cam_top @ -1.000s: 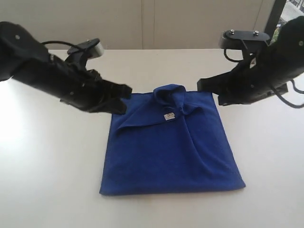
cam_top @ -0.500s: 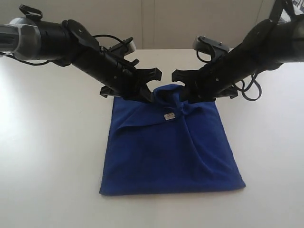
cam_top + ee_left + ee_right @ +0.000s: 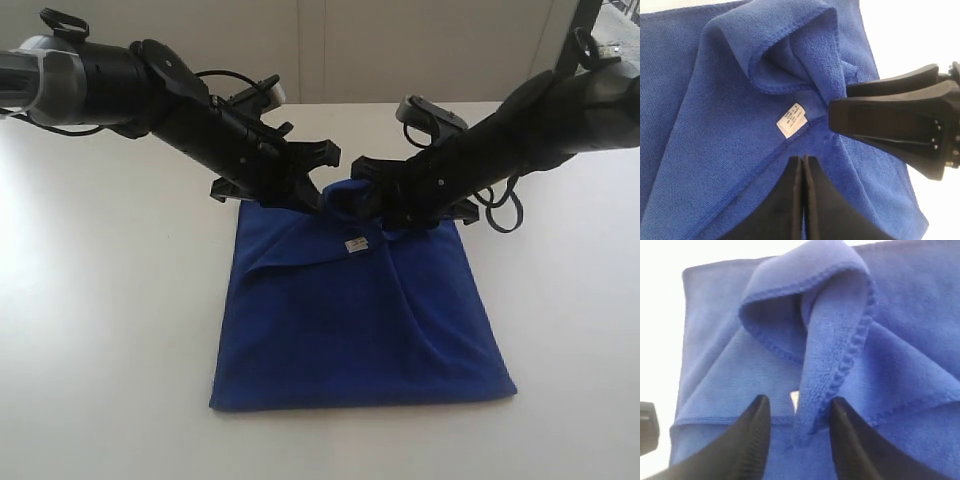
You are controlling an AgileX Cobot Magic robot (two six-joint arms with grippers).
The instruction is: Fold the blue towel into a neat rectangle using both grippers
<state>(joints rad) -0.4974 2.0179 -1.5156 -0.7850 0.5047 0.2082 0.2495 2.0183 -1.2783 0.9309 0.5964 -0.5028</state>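
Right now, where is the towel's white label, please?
Exterior view: the white label sits centrally near the blue towel's far edge, close to the right gripper.

Wears matte black nearly everywhere. Shows a silver-grey tube [image 3: 25, 80] at the outer end of the left arm [image 3: 150, 90], then rounded black joints. Carries a thin black cable [image 3: 225, 74] arching over that arm, and another looping beneath the right arm [image 3: 545, 110]. Bears a pale cap [image 3: 272, 93] near the left wrist and a similar one on the right. Ends in narrow black fingers [image 3: 757, 440]: two slim tapering blades on the left gripper [image 3: 802, 160], two broader flat wedges on the right gripper [image 3: 839, 100], dotted with tiny pale screws [image 3: 934, 142] near the base. Looks smooth and faintly glossy on the finger faces.
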